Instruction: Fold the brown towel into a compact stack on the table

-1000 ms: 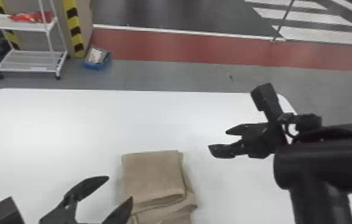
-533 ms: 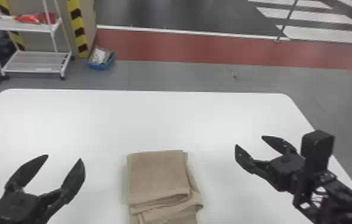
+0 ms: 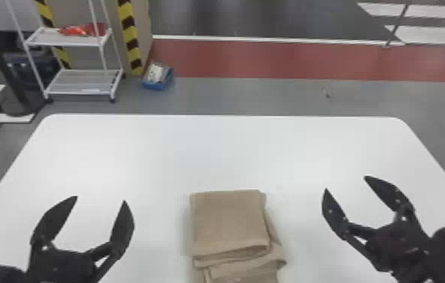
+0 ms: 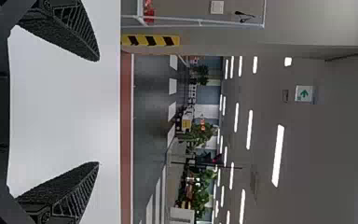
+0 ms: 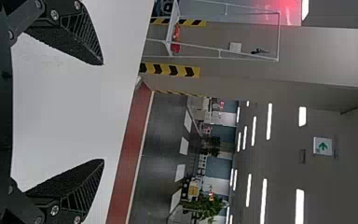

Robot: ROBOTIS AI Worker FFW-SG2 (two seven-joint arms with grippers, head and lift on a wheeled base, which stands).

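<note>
head view shows brown towel (image 3: 229, 221)

White rack (image 3: 82, 81) stood at head view's far left, red item (image 3: 76, 30) on upper shelf. Blue bin (image 3: 157, 85) sat on floor near yellow-black striping (image 3: 130, 37). Red floor band (image 3: 270, 58) ran behind. Left wrist view caught green-arrow sign (image 4: 304, 93), lit ceiling strips (image 4: 278, 155), plants (image 4: 198, 134).
</note>
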